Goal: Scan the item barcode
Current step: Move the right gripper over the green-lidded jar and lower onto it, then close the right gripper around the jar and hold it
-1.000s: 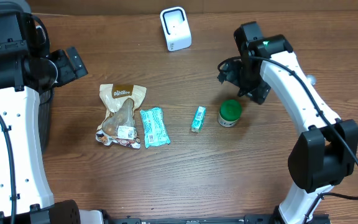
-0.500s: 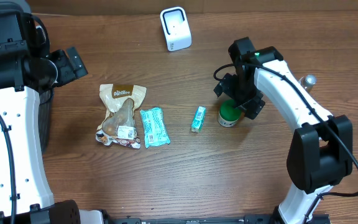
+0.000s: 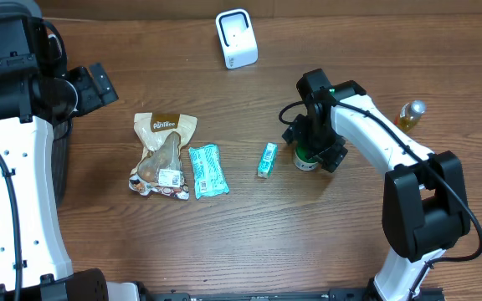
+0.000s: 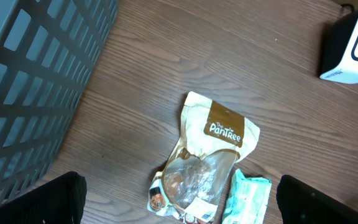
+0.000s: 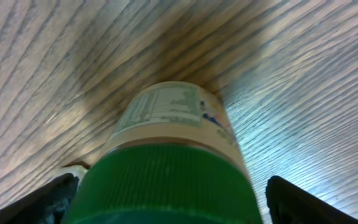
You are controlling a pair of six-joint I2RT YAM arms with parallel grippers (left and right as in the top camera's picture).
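The jar (image 5: 166, 118) is squat: cream label of fine print, ribbed green lid (image 5: 160, 183), upright on the table (image 3: 308, 238) just right of a small teal packet (image 3: 266, 159). My right gripper (image 5: 185, 200) straddles it, fingers spread; a second ago it hung farther back. My left gripper (image 4: 180, 202) gapes wide.

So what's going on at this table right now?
The right arm's tool is down over the small green-lidded plastic jar, one finger on each side; the jar stands on the wooden table, not lifted. The left tool hangs open and empty off to the left. The tan snack pouch, teal packet and small teal box lie untouched, and nothing is at the white barcode scanner at the far edge.
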